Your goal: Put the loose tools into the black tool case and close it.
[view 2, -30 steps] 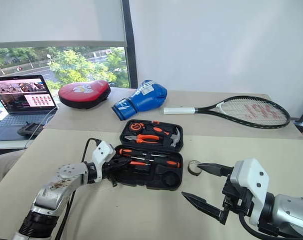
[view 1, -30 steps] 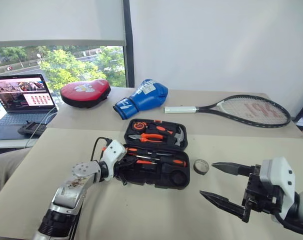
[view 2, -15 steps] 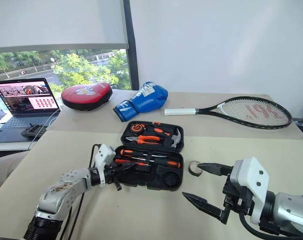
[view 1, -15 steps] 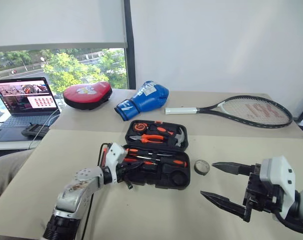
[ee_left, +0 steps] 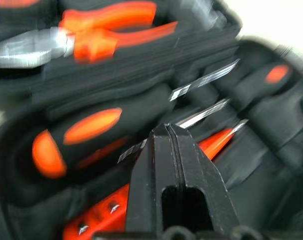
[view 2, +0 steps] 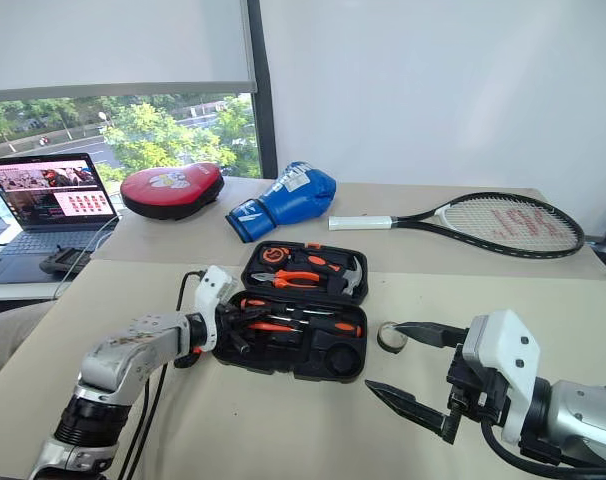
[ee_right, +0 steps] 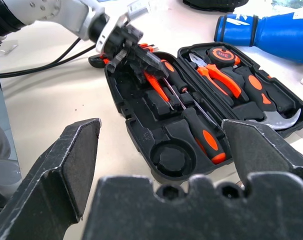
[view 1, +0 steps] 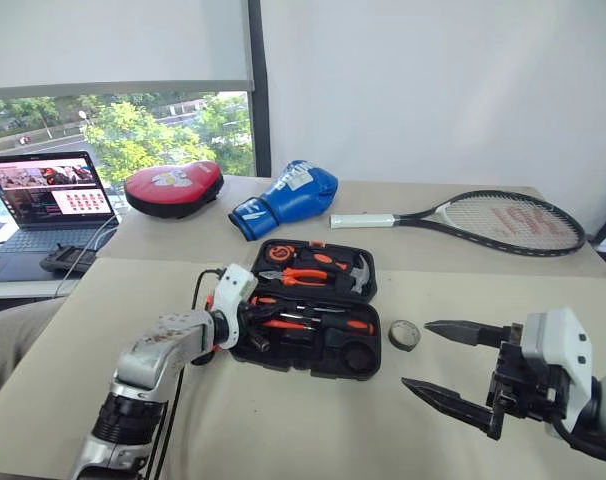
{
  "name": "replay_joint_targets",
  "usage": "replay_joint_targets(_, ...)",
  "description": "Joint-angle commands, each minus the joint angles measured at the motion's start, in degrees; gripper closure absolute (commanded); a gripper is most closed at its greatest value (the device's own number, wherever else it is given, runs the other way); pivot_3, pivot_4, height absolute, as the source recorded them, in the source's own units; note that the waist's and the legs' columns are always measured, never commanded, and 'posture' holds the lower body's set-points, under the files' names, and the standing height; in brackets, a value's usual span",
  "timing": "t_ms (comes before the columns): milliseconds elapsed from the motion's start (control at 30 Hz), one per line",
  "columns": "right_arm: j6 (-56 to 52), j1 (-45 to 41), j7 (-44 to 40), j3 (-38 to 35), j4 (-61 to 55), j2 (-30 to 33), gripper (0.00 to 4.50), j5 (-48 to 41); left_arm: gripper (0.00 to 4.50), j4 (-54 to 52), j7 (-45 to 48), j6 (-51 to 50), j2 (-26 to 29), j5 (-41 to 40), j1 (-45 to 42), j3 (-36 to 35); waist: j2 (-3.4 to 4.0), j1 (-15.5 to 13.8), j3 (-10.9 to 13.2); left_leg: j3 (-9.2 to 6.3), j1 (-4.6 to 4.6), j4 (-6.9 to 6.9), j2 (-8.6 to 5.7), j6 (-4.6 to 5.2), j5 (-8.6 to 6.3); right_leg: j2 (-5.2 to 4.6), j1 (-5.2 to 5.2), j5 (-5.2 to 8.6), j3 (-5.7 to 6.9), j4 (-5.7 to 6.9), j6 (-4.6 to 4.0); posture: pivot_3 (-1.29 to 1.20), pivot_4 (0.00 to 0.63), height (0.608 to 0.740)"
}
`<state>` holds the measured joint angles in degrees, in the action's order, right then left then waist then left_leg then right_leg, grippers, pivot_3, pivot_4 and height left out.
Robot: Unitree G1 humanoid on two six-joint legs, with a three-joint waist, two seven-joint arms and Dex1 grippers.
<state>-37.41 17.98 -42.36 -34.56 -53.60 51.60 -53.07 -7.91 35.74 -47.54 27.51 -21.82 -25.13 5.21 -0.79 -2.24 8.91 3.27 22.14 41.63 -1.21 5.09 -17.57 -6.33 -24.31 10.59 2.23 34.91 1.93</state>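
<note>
Right now your black tool case [view 1: 311,305] lies open on the table [view 1: 313,430], lid half away from you. That lid half holds orange-handled pliers [view 1: 301,275], a hammer [view 1: 357,272] and a round tape measure [view 1: 278,252]. The near half holds two orange-and-black screwdrivers [view 2: 328,325] and an empty round recess [ee_right: 171,159]. The small black tape roll [view 1: 403,334] sits on the table just beside the case's right edge. No lettering on the tools is readable. Your left gripper [ee_left: 167,131] reaches into the near half with fingers pressed together, holding nothing you can see. Your right gripper [view 1: 441,362] hovers near the tape roll, jaws spread wide and empty.
</note>
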Motion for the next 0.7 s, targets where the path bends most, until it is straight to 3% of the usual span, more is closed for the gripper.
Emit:
replay_joint_targets(33,1.11,0.68,0.23,-2.47,-1.75,-0.08,0.0,-0.93,4.48,0.6,1.87,2.43,2.17,3.03,3.13,3.69,0.02,0.03,-0.01,0.0,-0.01,-0.01,0.0,0.0,0.0,-0.06,-0.01,0.01,0.0,0.0,-0.01,0.0,0.15,0.74)
replay_joint_targets(233,0.83,1.81,0.33,-3.79,-2.29,0.18,0.0,-1.56,4.48,2.26,3.81,8.03,4.31,6.82,6.99,7.14,0.26,0.03,-0.18,0.01,-0.19,-0.18,0.07,-0.08,-0.02,-0.28,0.06,0.03,-0.05,-0.04,-0.05,0.0,0.15,0.74)
replay_joint_targets(400,0.64,1.76,0.22,-4.22,-2.05,0.69,0.0,-1.88,4.48,3.22,3.66,10.12,2.46,5.62,8.07,5.28,0.47,0.03,-0.39,0.01,-0.37,-0.36,0.08,-0.1,-0.01,-0.32,0.14,0.09,-0.06,-0.07,-0.14,0.0,0.15,0.74)
replay_joint_targets(500,0.74,1.31,0.39,-3.75,-1.88,0.95,0.0,-2.01,4.48,-0.31,3.57,11.96,-3.11,-3.52,7.75,-3.74,0.56,0.02,-0.44,0.03,-0.39,-0.41,0.08,-0.1,0.0,-0.32,0.14,0.1,-0.07,-0.09,-0.14,0.0,0.15,0.74)
replay_joint_targets(600,1.05,0.97,-0.01,-3.46,-1.37,0.92,0.0,-2.01,4.48,-4.07,0.43,7.24,-4.95,-10.88,6.6,-12.63,0.06,0.03,-0.14,-0.02,-0.1,-0.36,0.15,-0.18,0.06,-0.31,-0.07,0.09,-0.06,-0.04,-0.13,0.0,0.15,0.74)
replay_joint_targets(700,1.98,-0.56,-1.41,-1.55,0.23,1.05,0.0,-1.38,3.81,-8.94,-6.12,0.6,-2.08,-13.87,6.02,-20.37,-0.19,0.34,0.01,-0.15,0.03,-0.37,0.2,-0.33,0.14,-0.18,-0.21,0.07,-0.04,-0.01,-0.16,0.0,0.15,0.74)
